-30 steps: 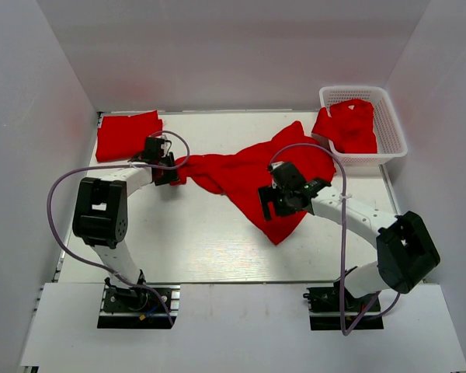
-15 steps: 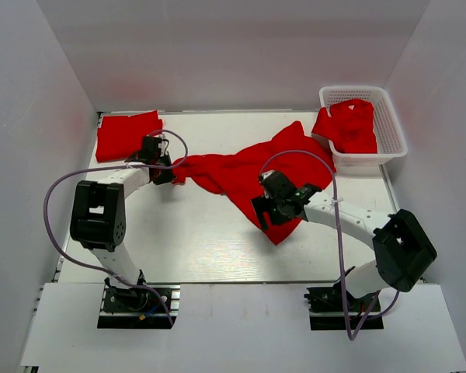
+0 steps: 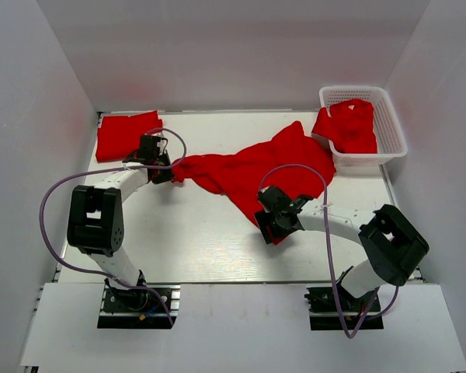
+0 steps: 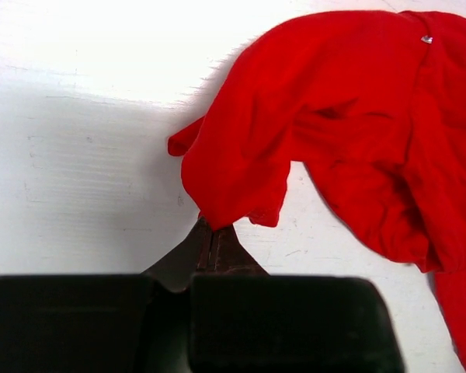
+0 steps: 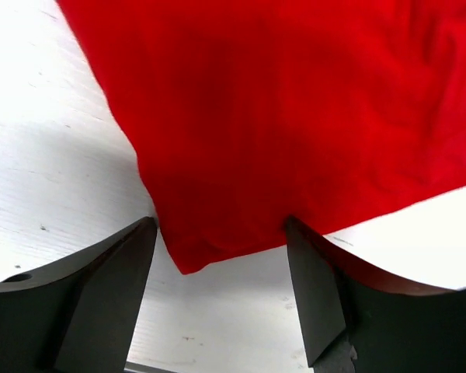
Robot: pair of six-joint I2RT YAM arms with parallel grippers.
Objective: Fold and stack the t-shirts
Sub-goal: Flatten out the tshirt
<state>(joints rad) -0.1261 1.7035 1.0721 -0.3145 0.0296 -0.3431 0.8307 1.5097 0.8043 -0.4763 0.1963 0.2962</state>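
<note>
White table (image 3: 186, 241). Spread t-shirt (image 3: 241, 171) pinched thinly at edge by closed left gripper (image 4: 214, 233) — slip risked if pulled. Wide-open right gripper (image 5: 220, 229) astride hem corner — corner may be missed on closing.

The left arm (image 3: 101, 221) rises from 7 o'clock, elbow bent, forearm reaching toward 10 o'clock. The left gripper (image 4: 213, 233) has its jaws pressed together on a corner of the t-shirt (image 4: 357, 132). The right arm (image 3: 388, 249), elbow out at 4 o'clock, points its forearm toward centre, with the right gripper (image 5: 221, 249) held low, jaws spread apart.
</note>
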